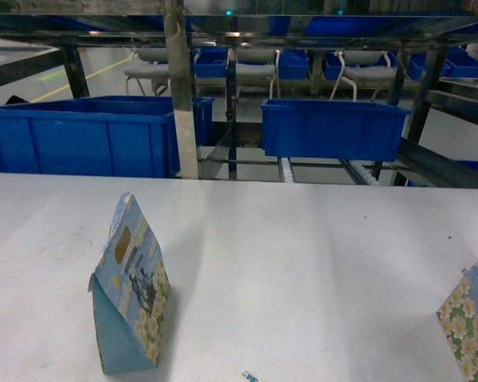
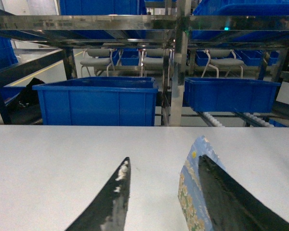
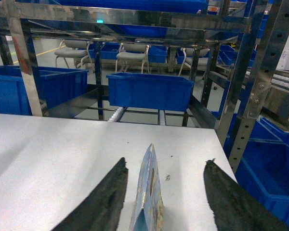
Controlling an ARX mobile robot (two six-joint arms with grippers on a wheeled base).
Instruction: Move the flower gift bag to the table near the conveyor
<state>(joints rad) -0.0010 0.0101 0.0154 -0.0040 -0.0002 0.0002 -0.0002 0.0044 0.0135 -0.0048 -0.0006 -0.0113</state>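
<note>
Both bags already stand upright on the white worktop [image 1: 303, 255] before the conveyor [image 1: 358, 171]: the left end effector [image 2: 166, 197], fingers apart, is back from one flower gift bag [image 1: 130, 290], apparently just freed, while the right end effector [image 3: 166, 192] gapes short of its twin [image 3: 148, 192].

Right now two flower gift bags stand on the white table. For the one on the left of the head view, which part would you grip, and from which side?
Grip the flower gift bag by its narrow sky-blue top ridge, near the handle hole, coming from above. It stands upright and tent-shaped, so the faces meet thinly there, while the base is wide. The left gripper is open.
</note>
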